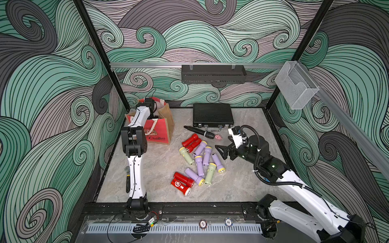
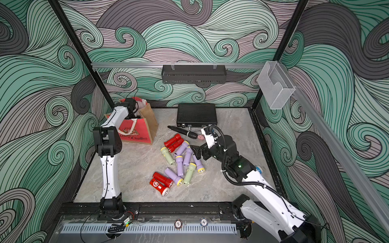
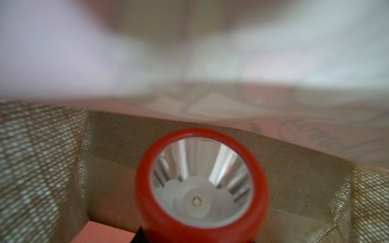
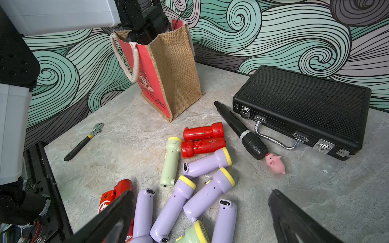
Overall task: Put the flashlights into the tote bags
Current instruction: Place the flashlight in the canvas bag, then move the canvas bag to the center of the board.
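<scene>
Over at the left a wrench (image 4: 84, 141) lies on the counter (image 1: 147, 178), well away from either set of jaws. The left arm (image 1: 134, 168) reaches down into the open top of the tote bag (image 1: 156, 130), which stands upright near the back left corner. The left jaws are down inside it and hidden from above. Seen from the wrist, a red flashlight (image 3: 202, 189) sits right at the jaws, its shiny head facing the camera, with the bag's woven lining (image 3: 42, 147) all around it. The left jaws are closed narrow, holding that red flashlight inside the bag.

Further right, the rest of the flashlights (image 1: 199, 165) lie loose in a heap on the counter: red, lilac and pale green ones, some touching or crossing each other. The right arm (image 1: 280, 174) stretches in from the right, and the right jaws stand wide apart with nothing in them, hovering well above the right edge of the heap. From the wrist, lilac flashlights (image 4: 189, 202) lie between and ahead of the two prongs.

Beyond the right jaws lies a black microphone (image 1: 199, 132), its head touching a small pink pig (image 1: 218, 137), and past those a flat black case (image 1: 212, 114).
</scene>
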Robot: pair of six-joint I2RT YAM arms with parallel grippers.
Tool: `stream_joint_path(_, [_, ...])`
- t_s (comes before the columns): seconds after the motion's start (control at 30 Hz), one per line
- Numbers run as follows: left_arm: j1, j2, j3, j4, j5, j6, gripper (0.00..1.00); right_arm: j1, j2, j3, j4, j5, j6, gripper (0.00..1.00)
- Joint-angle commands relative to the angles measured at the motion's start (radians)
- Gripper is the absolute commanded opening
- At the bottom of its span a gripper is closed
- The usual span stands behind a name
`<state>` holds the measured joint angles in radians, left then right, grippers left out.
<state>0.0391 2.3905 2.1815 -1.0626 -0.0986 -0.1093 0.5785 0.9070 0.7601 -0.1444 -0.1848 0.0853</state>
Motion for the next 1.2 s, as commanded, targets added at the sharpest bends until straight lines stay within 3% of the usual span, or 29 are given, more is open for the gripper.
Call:
stream_joint_path(0.0, [0.008, -0.018, -0.018, -0.032, 0.026, -0.028, 0.06, -0.006, 0.008, 0.001, 0.023, -0.002, -0.008, 0.99])
stream_joint_path(0.37, [0.006, -0.230, -0.240, 0.076, 0.065, -0.050, 0.62, -0.005, 0.065, 0.036, 0.005, 0.002, 0.014, 0.99])
stream_joint_path(0.43, [0.005, -0.279, -0.276, 0.100, 0.083, -0.048, 0.67, -0.005, 0.076, 0.048, 0.000, -0.008, 0.023, 0.99])
stream_joint_path(0.6, [0.005, -0.339, -0.298, 0.077, 0.150, -0.031, 0.67, -0.005, 0.111, 0.081, -0.032, 0.004, 0.033, 0.99])
stream_joint_path(0.8, [-0.010, -0.419, -0.453, 0.182, 0.193, -0.086, 0.67, -0.013, 0.110, 0.106, -0.082, 0.048, 0.025, 1.00])
stream_joint_path(1.17, [-0.154, -0.485, -0.530, 0.230, 0.222, -0.123, 0.67, -0.092, 0.144, 0.134, -0.163, 0.013, 0.055, 1.00])
